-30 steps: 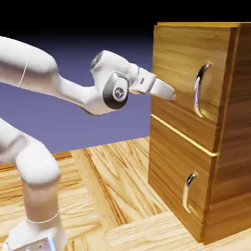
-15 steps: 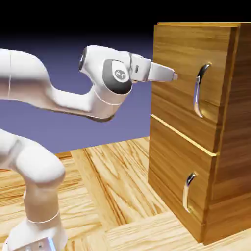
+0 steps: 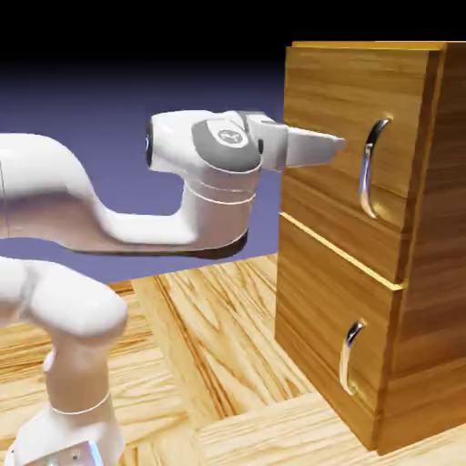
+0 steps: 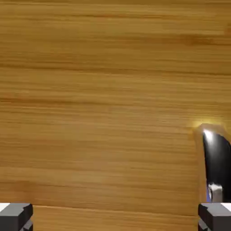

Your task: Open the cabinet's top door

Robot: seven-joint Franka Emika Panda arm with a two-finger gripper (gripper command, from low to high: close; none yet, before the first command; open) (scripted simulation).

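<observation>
1. White arm [image 3: 109, 218] rises from the frame's lower left over the wood-grain desk [image 3: 209, 346] and reaches right.
2. Jaws [image 3: 332, 143] set wide, nothing between them; tips level with the upper part of the silver handle [image 3: 369, 168], just left of it.
3. Top door [image 3: 350, 136] looks shut, on the cabinet [image 3: 428, 255] at frame right; hand view is filled with its wood, handle [image 4: 216, 162] at right edge.

Our arm [image 3: 136, 218] rises from its base, bends at the elbow and stretches level toward the top door [image 3: 341, 100]. Our gripper [image 3: 332, 143] points straight at that door, just short of its handle [image 3: 369, 168], fingertips [image 4: 16, 215] spread wide apart, holding nothing.
</observation>
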